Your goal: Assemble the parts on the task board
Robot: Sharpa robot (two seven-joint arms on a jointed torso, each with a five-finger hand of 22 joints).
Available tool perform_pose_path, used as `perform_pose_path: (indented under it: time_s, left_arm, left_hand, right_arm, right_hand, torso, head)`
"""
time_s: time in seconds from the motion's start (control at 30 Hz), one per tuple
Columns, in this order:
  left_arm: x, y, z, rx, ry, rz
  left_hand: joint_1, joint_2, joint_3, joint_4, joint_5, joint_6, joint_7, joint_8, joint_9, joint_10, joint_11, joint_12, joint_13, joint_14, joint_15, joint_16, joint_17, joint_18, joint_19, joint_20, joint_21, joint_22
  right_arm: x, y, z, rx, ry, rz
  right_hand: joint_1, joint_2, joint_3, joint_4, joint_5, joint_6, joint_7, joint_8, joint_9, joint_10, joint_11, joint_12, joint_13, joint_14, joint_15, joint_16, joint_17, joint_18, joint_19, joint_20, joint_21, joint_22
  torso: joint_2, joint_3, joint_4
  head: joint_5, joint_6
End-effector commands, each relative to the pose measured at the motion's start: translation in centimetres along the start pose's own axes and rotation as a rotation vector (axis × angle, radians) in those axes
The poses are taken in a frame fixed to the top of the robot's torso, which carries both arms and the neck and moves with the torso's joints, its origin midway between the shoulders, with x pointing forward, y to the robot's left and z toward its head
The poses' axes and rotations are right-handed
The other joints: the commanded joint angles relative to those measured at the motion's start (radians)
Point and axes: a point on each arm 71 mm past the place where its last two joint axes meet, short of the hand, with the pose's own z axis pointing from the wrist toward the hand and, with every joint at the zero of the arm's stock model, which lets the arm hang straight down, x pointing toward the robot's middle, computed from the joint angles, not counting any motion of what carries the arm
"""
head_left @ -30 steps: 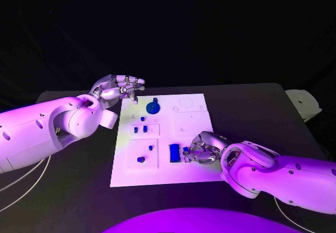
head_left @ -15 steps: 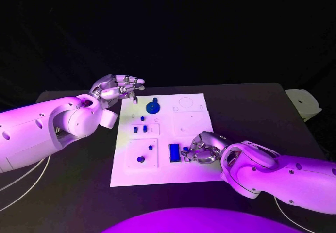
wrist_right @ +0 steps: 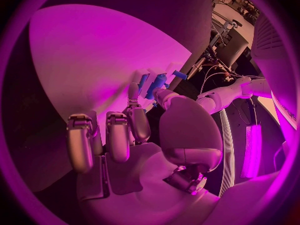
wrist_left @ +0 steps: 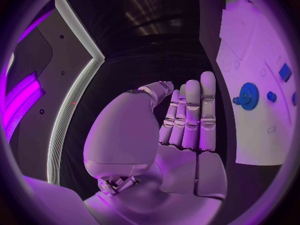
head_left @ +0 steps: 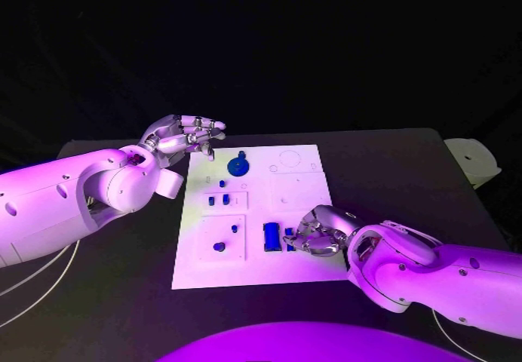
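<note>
Task board (head_left: 293,219): white plate, centre of black tabletop (head_left: 413,181). Blue rectangular block (head_left: 270,237) at the board's 6 o'clock; blue gear (head_left: 239,164) at 11 o'clock. Right hand (head_left: 317,232): fingers curled beside the block, apparently pinching a small blue part (head_left: 288,245); grip hidden. Left hand (head_left: 182,136): fingers apart, empty, off the board's far-left corner. Risk: the part tilts or slips on seating.

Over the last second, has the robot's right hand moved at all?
Yes, slightly. The right hand has edged upward while staying beside the tall blue part. The left hand has stayed put.
</note>
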Motion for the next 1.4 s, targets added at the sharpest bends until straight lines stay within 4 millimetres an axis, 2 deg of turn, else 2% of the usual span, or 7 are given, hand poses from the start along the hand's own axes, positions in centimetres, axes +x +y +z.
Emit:
perform_pose_path:
  time_s: [0.03, 0.2, 0.3, 0.5, 0.97, 1.3, 1.4]
  left_arm:
    - [0.16, -0.09, 0.04, 0.006, 0.014, -0.007]
    - [0.18, -0.08, 0.04, 0.005, 0.014, -0.007]
    - [0.16, -0.08, 0.04, 0.005, 0.013, -0.007]
    - [0.19, -0.08, 0.07, 0.006, 0.014, -0.007]
    - [0.2, -0.08, 0.08, 0.006, 0.015, -0.007]
    - [0.17, -0.07, 0.07, 0.006, 0.014, -0.007]
    - [0.14, -0.05, 0.06, 0.007, 0.013, -0.007]
  left_hand:
    - [-0.011, 0.002, 0.004, 0.002, 0.003, -0.007, 0.001, 0.002, -0.001, -0.005, 0.001, 0.007, 0.0, -0.007, -0.002, -0.002, -0.001, 0.006, -0.006, -0.001, -0.004, -0.001]
    - [-0.012, 0.003, 0.005, 0.002, 0.003, -0.007, 0.001, 0.002, -0.001, -0.006, 0.001, 0.007, 0.0, -0.007, -0.002, -0.002, -0.001, 0.006, -0.006, -0.001, -0.004, -0.001]
    - [-0.012, 0.003, 0.005, 0.002, 0.003, -0.007, 0.001, 0.002, -0.001, -0.006, 0.001, 0.007, 0.0, -0.007, -0.002, -0.002, -0.001, 0.006, -0.006, -0.001, -0.004, -0.001]
    - [-0.012, 0.004, 0.006, 0.002, 0.004, -0.007, 0.0, 0.003, -0.001, -0.006, 0.0, 0.008, 0.0, -0.007, -0.002, -0.002, -0.001, 0.007, -0.006, -0.001, -0.005, -0.001]
    - [-0.011, 0.005, 0.006, 0.002, 0.004, -0.007, 0.0, 0.003, -0.001, -0.006, 0.0, 0.008, 0.0, -0.007, -0.002, -0.002, -0.001, 0.007, -0.006, -0.001, -0.005, -0.001]
    - [-0.011, 0.005, 0.006, 0.002, 0.004, -0.007, 0.0, 0.003, -0.001, -0.006, 0.0, 0.008, 0.0, -0.007, -0.002, -0.002, -0.001, 0.007, -0.006, -0.001, -0.005, -0.001]
    - [-0.011, 0.005, 0.006, 0.002, 0.004, -0.007, 0.0, 0.003, -0.001, -0.006, 0.0, 0.008, 0.0, -0.007, -0.002, -0.002, -0.001, 0.007, -0.006, -0.001, -0.005, -0.001]
  right_arm:
    - [-0.07, 0.04, -0.13, -0.019, -0.009, -0.023]
    - [-0.14, -0.35, -0.21, -0.015, 0.002, -0.036]
    - [-0.09, -0.45, -0.2, -0.019, 0.014, -0.044]
    - [-0.08, -0.5, -0.08, -0.027, 0.016, -0.057]
    - [0.22, -0.17, 0.71, -0.035, 0.008, -0.083]
    - [0.05, 0.02, 0.56, -0.051, -0.015, -0.074]
    - [-0.54, 0.02, 0.29, -0.076, -0.057, -0.04]
  right_hand:
    - [0.003, 0.01, -0.007, -0.003, 0.011, 0.003, 0.003, -0.007, 0.0, 0.004, -0.002, 0.004, 0.077, 0.09, -0.004, 0.004, 0.18, -0.005, 0.103, -0.006, 0.003, 0.262]
    - [0.064, 0.014, -0.011, -0.021, 0.014, 0.001, 0.003, -0.008, -0.001, 0.004, -0.002, 0.003, 0.077, 0.09, -0.005, 0.004, 0.18, -0.006, 0.103, -0.006, 0.003, 0.262]
    - [0.148, 0.011, 0.003, -0.058, -0.093, -0.002, 0.002, -0.012, -0.003, 0.004, -0.003, 0.001, 0.078, 0.09, -0.005, 0.004, 0.179, -0.005, 0.103, -0.006, 0.002, 0.262]
    - [0.193, -0.009, 0.007, -0.081, -0.13, -0.001, 0.002, -0.016, -0.006, 0.003, -0.003, 0.0, 0.078, 0.09, -0.005, 0.004, 0.181, -0.005, 0.103, -0.006, 0.002, 0.262]
    - [0.19, -0.013, 0.002, -0.075, -0.145, 0.003, 0.004, -0.017, -0.008, 0.004, -0.002, 0.003, 0.08, 0.09, -0.004, 0.005, 0.182, -0.005, 0.103, -0.006, 0.002, 0.262]
    - [0.176, -0.021, -0.01, -0.055, -0.116, 0.005, 0.005, -0.018, -0.01, 0.004, -0.001, 0.002, 0.08, 0.09, -0.003, 0.004, 0.181, -0.005, 0.103, -0.005, 0.001, 0.261]
    - [0.163, -0.024, -0.02, -0.039, -0.11, 0.006, 0.006, -0.019, -0.011, 0.004, 0.0, 0.001, 0.079, 0.09, -0.003, 0.004, 0.18, -0.005, 0.102, -0.004, -0.001, 0.261]
  torso:
    - [0.0, -0.0004, 0.0]
    - [0.0, -0.0005, -0.0001]
    - [-0.001, -0.0001, -0.001]
    - [-0.001, -0.0007, -0.0001]
    - [0.0, -0.0015, 0.0002]
    - [-0.001, -0.0015, 0.0001]
    - [-0.003, -0.0031, -0.0007]
  head:
    - [0.0, 0.001]
    - [0.001, 0.001]
    - [0.001, 0.001]
    - [0.0, 0.003]
    - [0.0, 0.008]
    - [-0.001, 0.014]
    - [-0.003, 0.02]
